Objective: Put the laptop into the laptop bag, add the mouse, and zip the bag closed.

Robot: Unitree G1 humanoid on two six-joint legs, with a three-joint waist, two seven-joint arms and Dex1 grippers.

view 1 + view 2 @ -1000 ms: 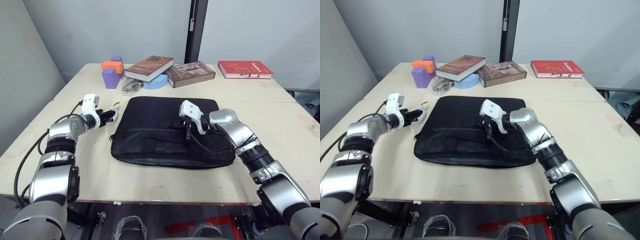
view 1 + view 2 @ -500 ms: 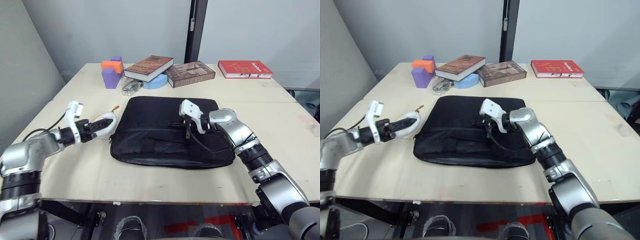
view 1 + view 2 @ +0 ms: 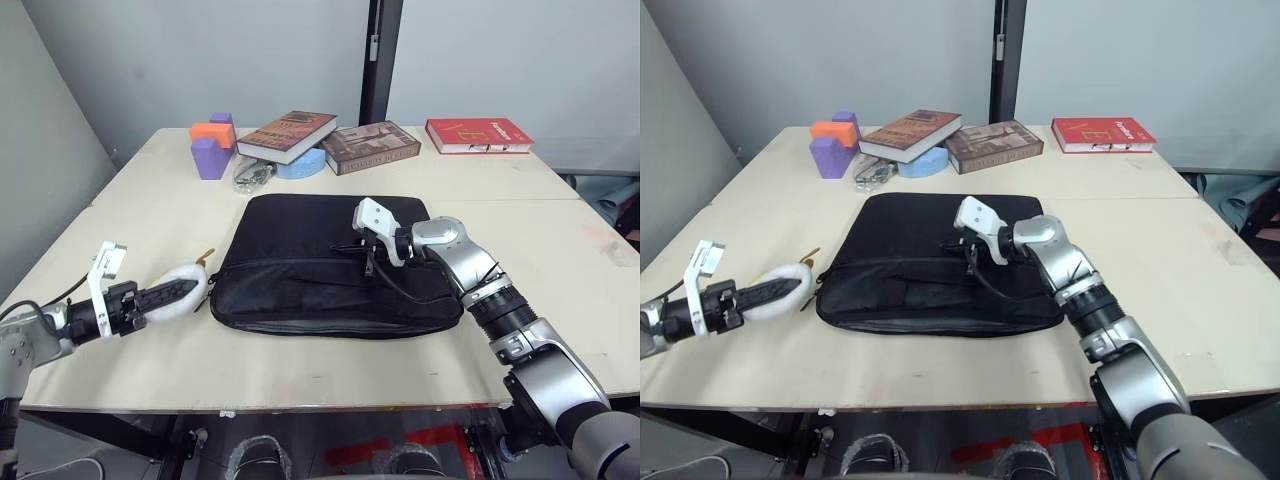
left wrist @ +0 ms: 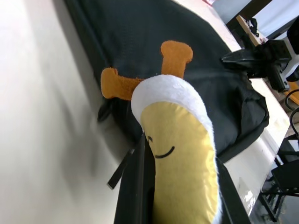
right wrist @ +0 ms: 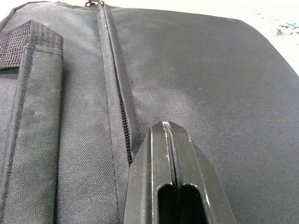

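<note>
Black fabric case: the laptop bag [image 3: 335,275] lies flat in the middle of the wooden table [image 3: 560,230], long edge toward the robot, its zipper line running along the top face in the right wrist view.
Right gripper: the right gripper [image 5: 170,154] rests on top of the bag near its middle, fingers pressed together with nothing visible between them, beside the zipper track and a black handle strap [image 5: 28,51].
Left gripper: the left gripper [image 3: 170,294] is low over the table off the bag's left edge, its two black fingers clamped on the plush toy.
Plush toy: a white-and-yellow egg-shaped plush toy [image 4: 180,140] with a stitched smile and orange horns, held in the left gripper just beside the bag's left side; the horns point toward the bag.
Far edge, left: purple and orange foam blocks [image 3: 210,147] stand near the table's back left corner.
Far edge, middle: a brown book [image 3: 287,136] leans on a pale blue round object [image 3: 300,164], with a second dark book [image 3: 372,147] beside it and a clear crumpled item [image 3: 252,173] in front.
Far edge, right: a red book [image 3: 478,134] lies well apart from the rest.
In the way: the books and blocks sit behind the bag, apart from both arms.
</note>
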